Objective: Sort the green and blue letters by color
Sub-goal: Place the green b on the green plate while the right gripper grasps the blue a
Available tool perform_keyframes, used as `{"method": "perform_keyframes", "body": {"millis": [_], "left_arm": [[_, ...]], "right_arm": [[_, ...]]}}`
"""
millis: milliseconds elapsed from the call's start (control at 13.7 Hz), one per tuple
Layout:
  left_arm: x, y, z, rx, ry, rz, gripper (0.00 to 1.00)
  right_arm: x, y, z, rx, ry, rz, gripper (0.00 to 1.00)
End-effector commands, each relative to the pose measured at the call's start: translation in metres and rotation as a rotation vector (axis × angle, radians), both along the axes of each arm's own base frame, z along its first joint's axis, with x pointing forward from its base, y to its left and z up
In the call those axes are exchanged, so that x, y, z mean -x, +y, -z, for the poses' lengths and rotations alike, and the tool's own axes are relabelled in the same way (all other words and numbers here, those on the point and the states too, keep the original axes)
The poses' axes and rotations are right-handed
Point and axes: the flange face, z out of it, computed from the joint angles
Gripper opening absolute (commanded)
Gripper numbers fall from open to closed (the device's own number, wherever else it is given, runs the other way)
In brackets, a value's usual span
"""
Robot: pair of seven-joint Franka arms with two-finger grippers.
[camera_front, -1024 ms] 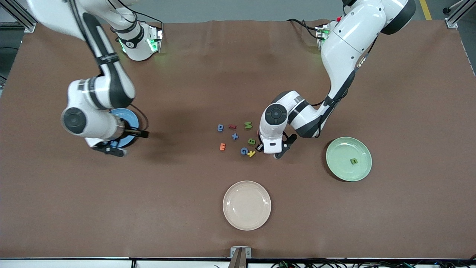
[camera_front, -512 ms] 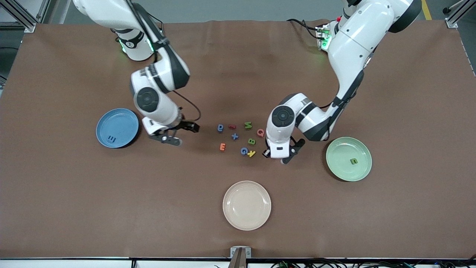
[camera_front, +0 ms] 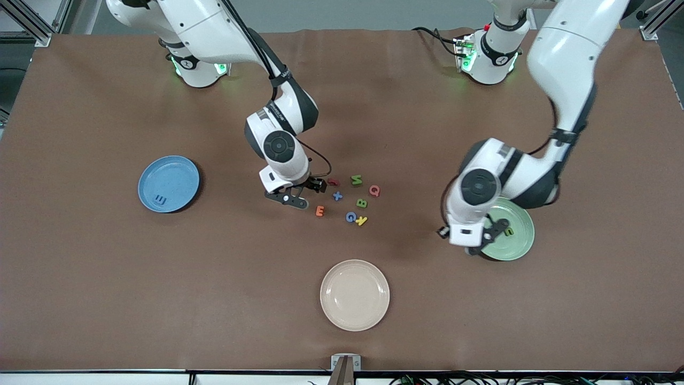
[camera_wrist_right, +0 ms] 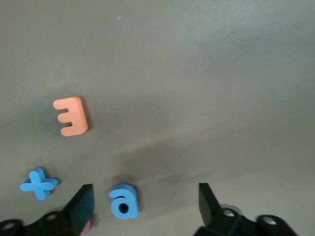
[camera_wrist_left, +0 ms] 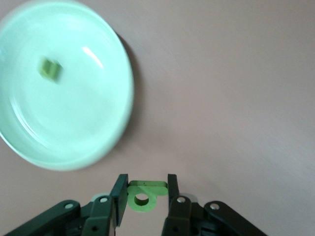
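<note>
Over green plate edge: left gripper pinching green letter; release above centre. Over blue a: right gripper spread; straddle squarely, avoid blue x.

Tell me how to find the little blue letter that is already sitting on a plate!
Look for the round blue plate at the right arm's end of the table, away from the bunch of letters in the middle. The blue E lies in it, close to the rim nearest the front camera. It is the only letter on that plate.
</note>
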Motion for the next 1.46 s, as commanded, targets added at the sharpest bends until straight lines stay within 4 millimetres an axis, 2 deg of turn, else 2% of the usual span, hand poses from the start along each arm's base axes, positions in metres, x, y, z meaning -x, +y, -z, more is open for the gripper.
{"method": "perform_keyframes", "body": {"millis": [0,146,293,366,439,585,659,732,878,1024,1244,1390], "left_arm": [[0.0,0.049,0.004,-0.013,0.032,0.055,0.02],[-0.01,0.1,0.008,-0.002,0.05,0.081,0.02],[-0.006,0.13,0.021,0.015,0.063,0.112,0.04],[-0.002,0.141,0.03,0.025,0.068,0.115,0.08],[0.004,0.144,0.041,0.033,0.076,0.118,0.11],[0.011,0.15,0.048,0.037,0.084,0.113,0.17],[0.016,0.149,0.052,0.035,0.096,0.116,0.22],[0.017,0.149,0.053,0.035,0.099,0.117,0.36],[0.017,0.149,0.053,0.036,0.099,0.111,1.0],[0.016,0.144,0.049,0.036,0.091,0.113,1.0],[0.016,0.114,0.024,0.057,0.063,0.138,1.0],[0.018,0.083,0.011,0.079,0.041,0.144,1.0]], "right_arm": [[0.001,0.013,-0.002,-0.004,-0.017,0.005,0.76],[0.008,0.021,0.006,0.001,-0.018,0.017,0.76],[0.012,0.026,0.01,-0.002,-0.026,0.021,0.76],[0.014,0.026,0.013,0.002,-0.022,0.027,0.76],[0.017,0.029,0.014,0.003,-0.023,0.022,0.75],[0.02,0.031,0.016,0.005,-0.019,0.017,0.72],[0.02,0.031,0.016,0.005,-0.019,0.017,0.7],[0.021,0.03,0.016,0.008,-0.017,0.016,0.68],[0.021,0.03,0.017,0.009,-0.016,0.016,0.64],[0.021,0.03,0.018,0.009,-0.017,0.014,0.59],[0.021,0.03,0.018,0.01,-0.018,0.013,0.44],[0.021,0.03,0.018,0.01,-0.017,0.015,0.31]]}}
